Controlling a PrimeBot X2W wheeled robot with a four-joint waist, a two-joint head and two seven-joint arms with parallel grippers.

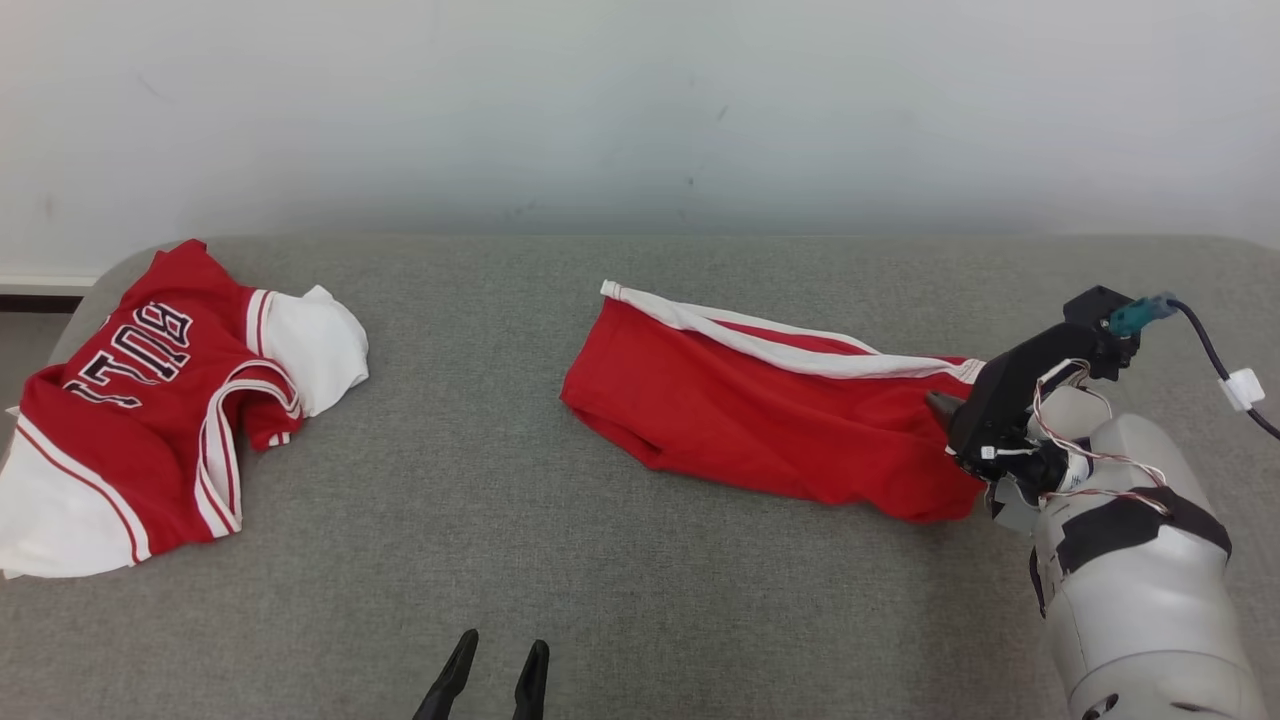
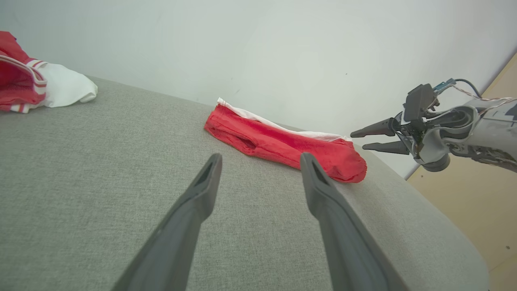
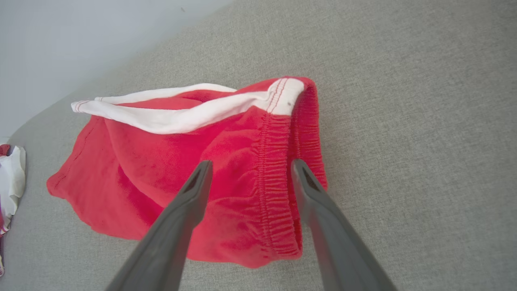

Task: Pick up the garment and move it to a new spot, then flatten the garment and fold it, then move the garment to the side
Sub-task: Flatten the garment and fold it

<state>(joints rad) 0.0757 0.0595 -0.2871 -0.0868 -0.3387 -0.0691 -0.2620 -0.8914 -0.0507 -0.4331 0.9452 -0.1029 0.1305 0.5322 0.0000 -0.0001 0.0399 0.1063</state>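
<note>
R jaws wide open, empty, near waistband point(image 3: 278, 190) of red shorts point(image 1: 760, 420); L jaws open, empty too.

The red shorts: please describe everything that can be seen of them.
The shorts are red, of soft knit-looking cloth, with a white stripe along one side and a gathered elastic waistband. They lie crumpled, not flattened, on the grey surface, with the waistband toward the robot's right and the leg ends toward its left. The open right tool hangs over the waistband end and seems not to touch it.
</note>
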